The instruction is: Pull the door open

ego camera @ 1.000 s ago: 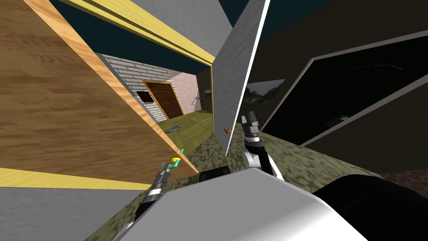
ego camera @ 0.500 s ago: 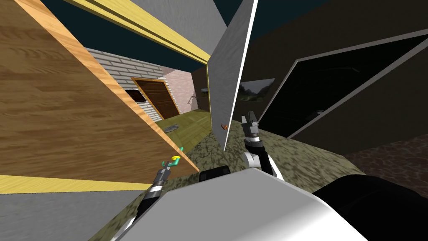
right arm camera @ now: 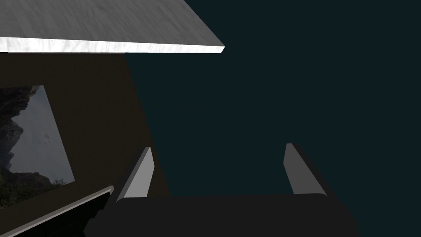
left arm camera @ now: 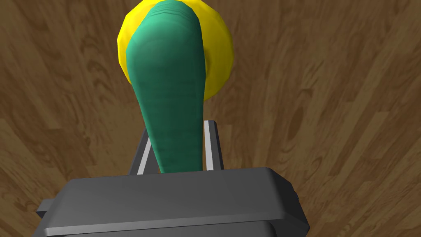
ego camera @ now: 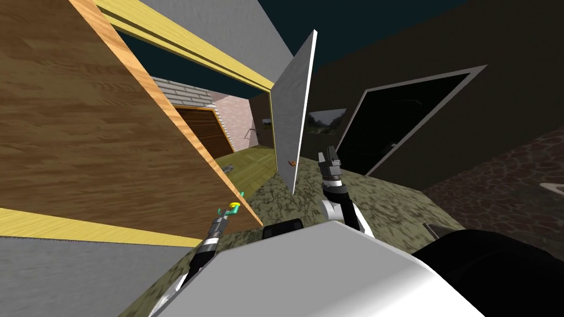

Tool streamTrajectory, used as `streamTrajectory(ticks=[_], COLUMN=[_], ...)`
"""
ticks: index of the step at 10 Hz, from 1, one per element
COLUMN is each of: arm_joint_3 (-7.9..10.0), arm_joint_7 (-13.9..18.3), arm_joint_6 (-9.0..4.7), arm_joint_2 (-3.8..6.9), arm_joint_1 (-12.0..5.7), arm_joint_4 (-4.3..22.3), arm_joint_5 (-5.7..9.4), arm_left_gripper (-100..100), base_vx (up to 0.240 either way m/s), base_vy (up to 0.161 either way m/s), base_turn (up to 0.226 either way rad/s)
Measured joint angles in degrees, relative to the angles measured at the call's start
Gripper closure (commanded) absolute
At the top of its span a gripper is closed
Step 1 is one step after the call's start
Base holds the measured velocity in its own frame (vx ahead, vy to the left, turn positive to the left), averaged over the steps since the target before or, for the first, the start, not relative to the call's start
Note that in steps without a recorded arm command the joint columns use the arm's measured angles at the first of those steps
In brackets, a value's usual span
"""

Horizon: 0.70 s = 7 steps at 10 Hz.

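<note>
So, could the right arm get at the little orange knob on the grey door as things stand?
Probably not directly: the right end effector, open, is raised past the white edge of the grey door, while the orange knob sits on the door's face, on the other side of that edge.

Wood-grain door swung wide open. Green lever handle on round yellow rosette, near door's free edge.

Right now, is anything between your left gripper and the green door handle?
No, nothing is in the way. The left gripper is shut on the green handle, its fingers pressing the handle's sides, right in front of the wooden door.
</note>
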Motion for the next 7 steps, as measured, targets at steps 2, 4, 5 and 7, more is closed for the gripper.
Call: streamTrajectory(ticks=[2, 4, 5, 7], arm_joint_3=[-0.27, -0.57, -0.76, -1.21], arm_joint_7=[-0.6, -1.1, -1.1, -1.4], arm_joint_6=[0.49, 3.16, 2.71, 2.88], arm_joint_2=[-0.36, -0.58, -0.67, -0.95], arm_joint_1=[-1.15, -1.21, -1.92, -3.72], arm_joint_4=[0.3, -2.5, -1.1, 0.4], arm_joint_5=[0.46, 0.85, 0.78, 1.14], arm_left_gripper=[100, 100, 100, 100], base_vx=[-0.159, -0.106, -0.137, -0.163], base_vy=[0.060, 0.041, 0.056, 0.077], base_turn=[-0.108, -0.057, -0.131, -0.127])
